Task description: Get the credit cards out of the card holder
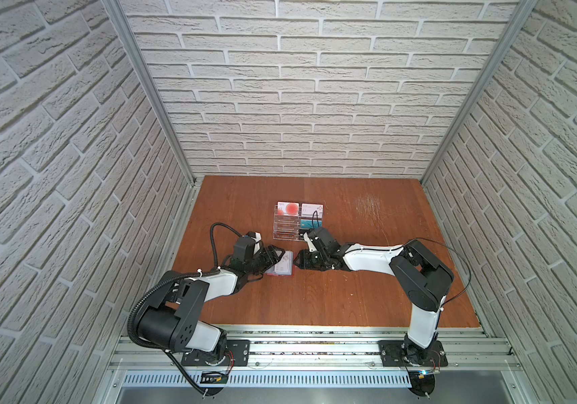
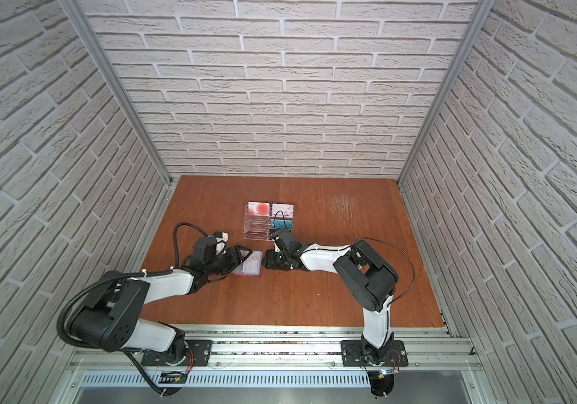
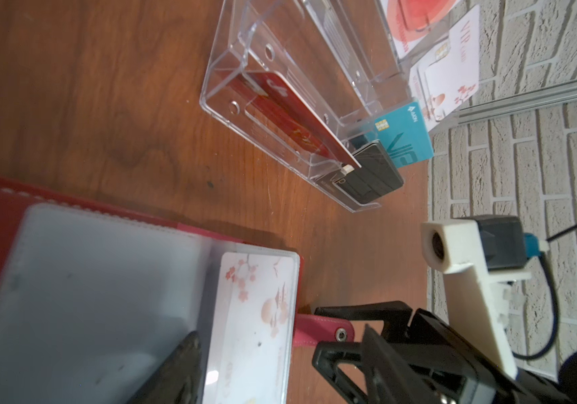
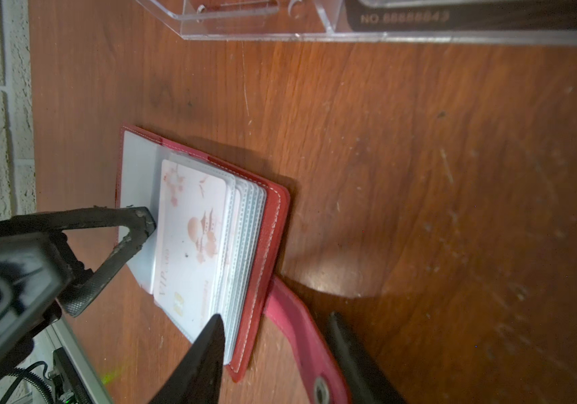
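Both unclenched: my left gripper (image 1: pixel 278 258) is pressing a clear sleeve (image 4: pixel 136 175) of the red leather-like card holder (image 4: pixel 273 217), open on the brown wooden table (image 4: pixel 420 175), my right gripper (image 4: pixel 275 316) straddling its snap tab (image 4: pixel 301 349), white blossom-printed credit card (image 4: pixel 192 238) sleeved.

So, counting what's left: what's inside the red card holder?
In the card holder, a white blossom-printed card shows in the top sleeve. The sleeves stacked beneath are covered; their contents cannot be seen.

Open red card holder (image 3: pixel 105 286), acrylic rack (image 3: pixel 224 66)
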Robot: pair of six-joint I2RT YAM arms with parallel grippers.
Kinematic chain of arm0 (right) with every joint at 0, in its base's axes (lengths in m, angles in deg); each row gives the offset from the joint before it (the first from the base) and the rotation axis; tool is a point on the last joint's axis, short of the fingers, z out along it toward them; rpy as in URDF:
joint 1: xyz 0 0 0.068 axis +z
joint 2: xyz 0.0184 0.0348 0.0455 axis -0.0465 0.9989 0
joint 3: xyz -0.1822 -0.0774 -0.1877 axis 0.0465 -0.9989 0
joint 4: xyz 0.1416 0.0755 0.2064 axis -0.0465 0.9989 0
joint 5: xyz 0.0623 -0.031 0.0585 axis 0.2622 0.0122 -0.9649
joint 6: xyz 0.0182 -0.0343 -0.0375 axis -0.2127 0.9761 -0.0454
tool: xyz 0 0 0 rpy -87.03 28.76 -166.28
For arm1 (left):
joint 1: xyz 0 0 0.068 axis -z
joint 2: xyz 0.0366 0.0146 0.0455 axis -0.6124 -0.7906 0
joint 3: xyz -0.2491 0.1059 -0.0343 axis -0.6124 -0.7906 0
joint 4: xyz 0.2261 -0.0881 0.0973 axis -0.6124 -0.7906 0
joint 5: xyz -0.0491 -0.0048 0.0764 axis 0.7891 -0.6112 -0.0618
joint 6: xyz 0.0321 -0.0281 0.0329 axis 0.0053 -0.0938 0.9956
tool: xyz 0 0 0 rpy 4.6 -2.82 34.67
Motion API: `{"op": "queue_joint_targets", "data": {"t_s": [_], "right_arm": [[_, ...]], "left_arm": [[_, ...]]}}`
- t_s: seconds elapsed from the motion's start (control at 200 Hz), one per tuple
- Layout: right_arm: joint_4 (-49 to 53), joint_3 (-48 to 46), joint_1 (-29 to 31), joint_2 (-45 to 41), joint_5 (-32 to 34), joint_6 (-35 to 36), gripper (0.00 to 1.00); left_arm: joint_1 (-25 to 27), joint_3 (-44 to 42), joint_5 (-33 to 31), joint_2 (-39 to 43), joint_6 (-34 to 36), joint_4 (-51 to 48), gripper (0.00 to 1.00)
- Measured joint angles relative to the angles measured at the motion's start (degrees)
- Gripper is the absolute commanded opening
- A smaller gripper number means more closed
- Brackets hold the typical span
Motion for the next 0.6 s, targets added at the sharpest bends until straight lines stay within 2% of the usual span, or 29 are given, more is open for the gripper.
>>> {"op": "queue_joint_targets", "data": {"t_s": [0.23,0.6], "right_arm": [[-0.3,-0.3,0.5,0.2,-0.7,-0.7,0.39],[-1.8,-0.3,0.6,1.1,-1.3,-1.1,0.31]], "left_arm": [[-0.3,0.0,0.5,-1.3,1.2,0.0,0.65],[-0.8,-1.4,3.6,-3.5,1.7,4.7,0.46]]}}
